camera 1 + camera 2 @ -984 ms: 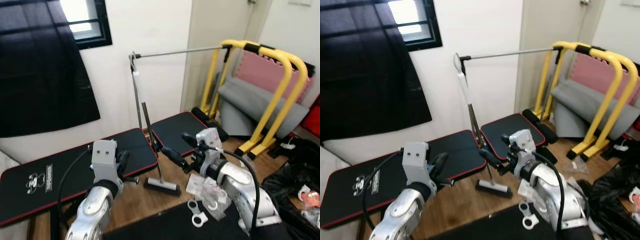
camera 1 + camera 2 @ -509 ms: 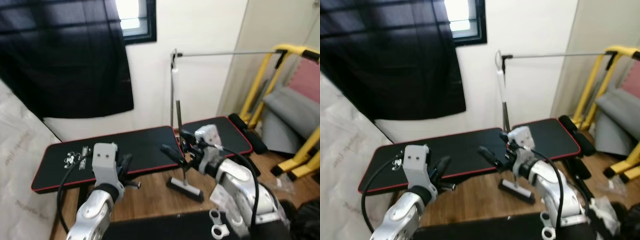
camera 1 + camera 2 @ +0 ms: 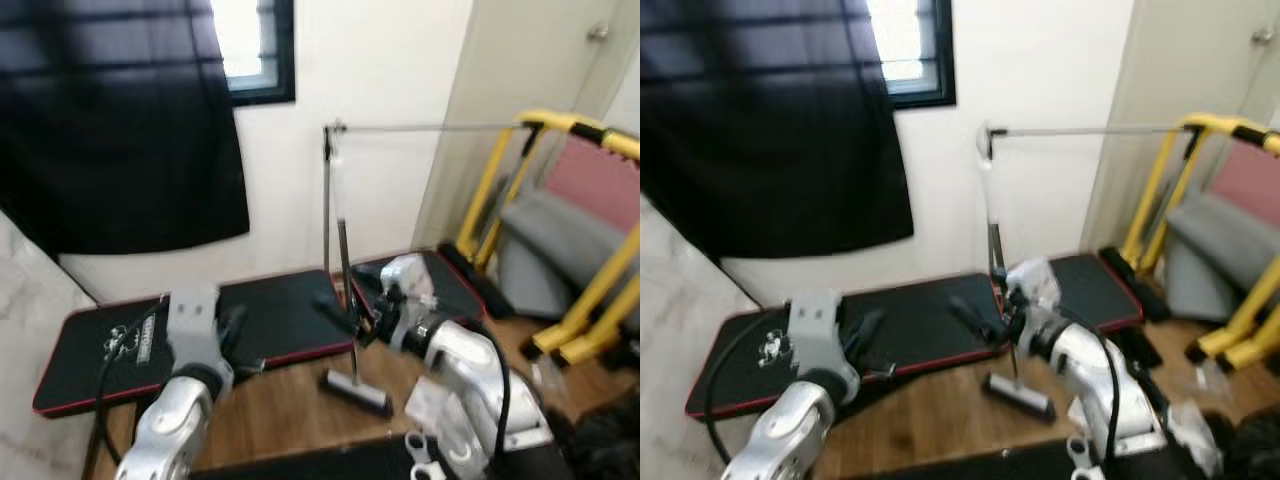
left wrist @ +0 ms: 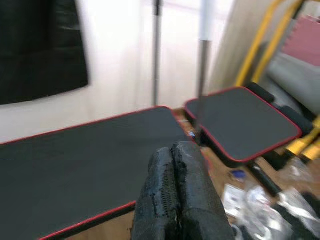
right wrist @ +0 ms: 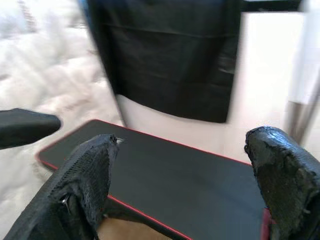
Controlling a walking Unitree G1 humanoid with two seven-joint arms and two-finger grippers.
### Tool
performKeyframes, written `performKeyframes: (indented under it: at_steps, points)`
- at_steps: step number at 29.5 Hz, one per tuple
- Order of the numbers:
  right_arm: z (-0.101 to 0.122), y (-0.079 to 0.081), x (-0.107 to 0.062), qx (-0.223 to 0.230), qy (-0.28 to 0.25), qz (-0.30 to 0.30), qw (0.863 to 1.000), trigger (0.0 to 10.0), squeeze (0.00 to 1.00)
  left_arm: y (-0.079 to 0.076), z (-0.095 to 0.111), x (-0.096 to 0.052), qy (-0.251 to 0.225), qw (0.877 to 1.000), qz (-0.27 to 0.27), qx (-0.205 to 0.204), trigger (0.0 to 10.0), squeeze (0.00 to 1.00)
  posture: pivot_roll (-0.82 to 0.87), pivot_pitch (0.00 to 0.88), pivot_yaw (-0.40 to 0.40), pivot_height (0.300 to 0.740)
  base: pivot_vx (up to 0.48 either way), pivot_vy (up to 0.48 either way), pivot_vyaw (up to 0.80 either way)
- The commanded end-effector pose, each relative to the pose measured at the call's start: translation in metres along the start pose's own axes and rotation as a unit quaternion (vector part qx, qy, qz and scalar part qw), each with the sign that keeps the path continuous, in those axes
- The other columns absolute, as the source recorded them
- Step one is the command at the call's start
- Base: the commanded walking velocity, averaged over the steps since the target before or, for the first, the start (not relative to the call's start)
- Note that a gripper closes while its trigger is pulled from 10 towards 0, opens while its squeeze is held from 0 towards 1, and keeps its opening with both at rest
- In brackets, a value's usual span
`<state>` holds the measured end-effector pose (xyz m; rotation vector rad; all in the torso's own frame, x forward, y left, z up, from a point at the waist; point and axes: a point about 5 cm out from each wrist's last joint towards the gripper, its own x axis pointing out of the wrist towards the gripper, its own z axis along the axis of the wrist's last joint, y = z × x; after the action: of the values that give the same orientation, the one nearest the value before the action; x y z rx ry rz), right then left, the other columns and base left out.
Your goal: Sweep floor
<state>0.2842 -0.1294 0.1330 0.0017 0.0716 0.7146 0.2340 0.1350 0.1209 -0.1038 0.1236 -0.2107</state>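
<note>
Wood floor (image 3: 290,410) w/ broom (image 3: 345,310) upright at 12; right gripper (image 3: 345,312) jaws wide beside handle, left gripper (image 4: 175,200) fingers pressed together.

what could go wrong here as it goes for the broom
The broom stands upright, leaning against the wall; a nudge from the open right gripper before it closes could tip it over. The views are blurred, so the robot may misjudge the thin handle. The black bench sits close below the arms and could be hit.
</note>
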Motion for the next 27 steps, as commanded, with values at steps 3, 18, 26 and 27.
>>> performKeyframes:
  at_steps: [3,18,26,27]
  points:
    - [-0.0019,0.0018,0.0015,0.002,0.0,0.003,1.0,10.0,0.0,0.0015,-0.0014,-0.0012,0.005,1.0,-0.005,0.001,10.0,0.0,-0.11,0.0,-0.046,0.74,0.321,0.0,0.0]
    - [-0.0039,0.0018,0.0,-0.005,0.007,0.008,1.0,10.0,0.0,-0.0003,-0.0026,-0.0025,0.008,1.0,-0.015,0.003,10.0,0.0,-0.11,0.0,-0.044,0.74,0.319,0.0,0.0]
    - [-0.005,-0.0033,-0.0009,-0.009,0.011,-0.007,1.0,10.0,0.0,0.0007,-0.0038,-0.0021,0.016,1.0,-0.011,0.011,10.0,0.0,-0.11,0.0,-0.042,0.74,0.227,0.0,0.0]
    - [-0.0053,-0.0052,-0.0015,-0.012,0.014,-0.012,1.0,10.0,0.0,0.0012,-0.0041,-0.0022,0.018,1.0,-0.01,0.013,10.0,0.0,-0.11,0.0,-0.041,0.74,0.0,0.0,0.0]
